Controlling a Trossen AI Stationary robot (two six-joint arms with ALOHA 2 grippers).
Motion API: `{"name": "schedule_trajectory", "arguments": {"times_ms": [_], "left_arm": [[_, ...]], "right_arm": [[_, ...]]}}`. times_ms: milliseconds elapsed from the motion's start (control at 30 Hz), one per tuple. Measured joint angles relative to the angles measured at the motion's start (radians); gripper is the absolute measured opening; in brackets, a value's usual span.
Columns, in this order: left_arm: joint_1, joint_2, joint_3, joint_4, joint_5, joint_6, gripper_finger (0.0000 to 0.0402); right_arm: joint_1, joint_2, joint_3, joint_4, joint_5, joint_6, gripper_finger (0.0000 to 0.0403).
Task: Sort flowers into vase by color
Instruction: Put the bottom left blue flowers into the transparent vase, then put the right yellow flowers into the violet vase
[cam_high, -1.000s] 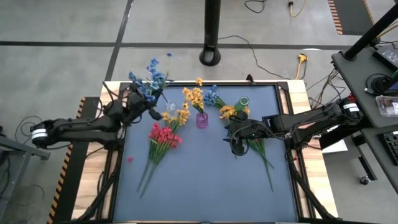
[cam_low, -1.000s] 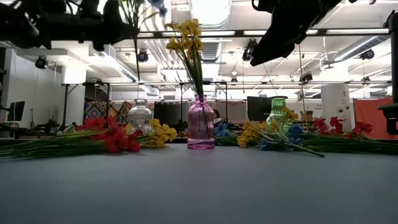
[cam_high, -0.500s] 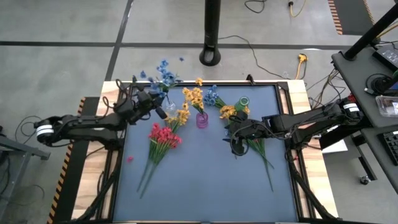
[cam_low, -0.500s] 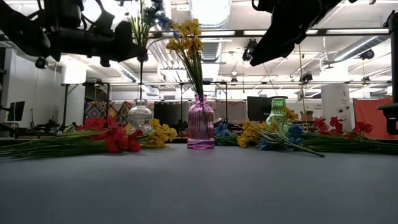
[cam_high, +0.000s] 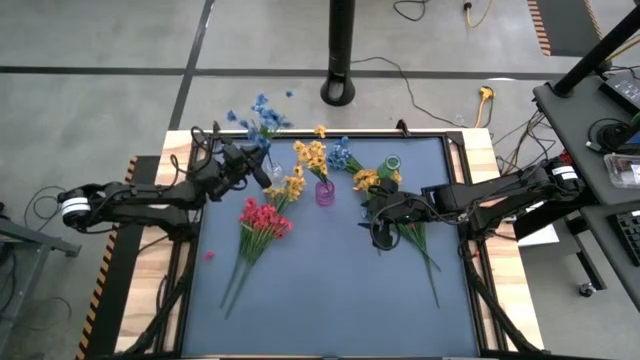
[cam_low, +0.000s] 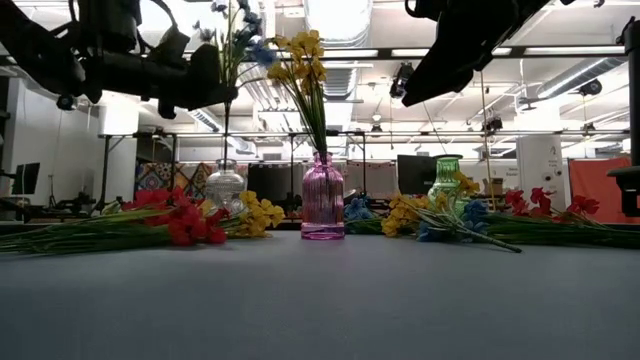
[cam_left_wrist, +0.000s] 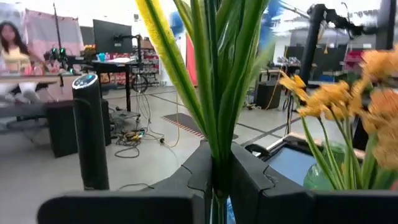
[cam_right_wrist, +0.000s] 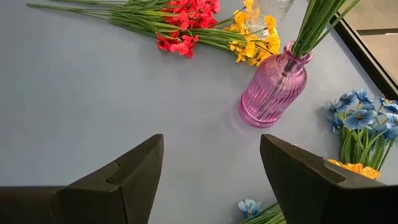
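Your left gripper (cam_left_wrist: 214, 177) has its jaws pinched on the green stems of a blue sprig (cam_high: 260, 112), held upright above the clear vase (cam_low: 225, 185) at the bench's (cam_high: 330, 290) far left side. Your right gripper (cam_right_wrist: 211, 171) hovers with jaws spread wide, holding nothing, near the pink vase (cam_right_wrist: 273, 87), which carries one yellow sprig (cam_low: 300, 60). You have three vases: clear, pink and a green vase (cam_low: 447, 182). Loose red flowers (cam_high: 262, 220), yellow flowers (cam_high: 290, 187) and blue flowers (cam_high: 342, 155) lie on the bench around them.
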Motion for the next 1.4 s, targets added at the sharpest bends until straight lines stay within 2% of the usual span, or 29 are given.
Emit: {"name": "schedule_trajectory", "arguments": {"times_ms": [167,333,533,700,900,1267,1400], "left_arm": [[-0.002,0.000,0.000,-0.018,0.001,-0.057,0.0059],[-0.011,-0.002,0.000,-0.089,0.029,-0.099,0.0112],[-0.032,-0.029,-0.001,-0.223,0.032,-0.174,0.0175],[-0.047,-0.081,0.002,-0.408,0.033,-0.215,0.0222],[-0.052,-0.132,0.006,-0.567,0.032,-0.285,0.0256],[-0.061,-0.172,0.007,-0.650,0.036,-0.356,0.0316],[-0.061,-0.182,0.007,-0.701,0.122,-0.383,0.0334]], "right_arm": [[0.000,0.000,0.000,0.000,-0.004,0.000,0.0268],[0.000,0.000,0.000,0.000,-0.053,0.004,0.0272],[0.000,0.000,0.000,-0.001,-0.056,0.003,0.0270],[0.000,0.000,0.000,-0.010,-0.056,-0.004,0.0276],[0.000,0.000,0.000,-0.031,-0.095,-0.001,0.0283],[0.000,0.000,0.000,-0.031,-0.127,-0.031,0.0286],[0.000,0.000,0.000,-0.046,-0.128,-0.031,0.0289]]}}
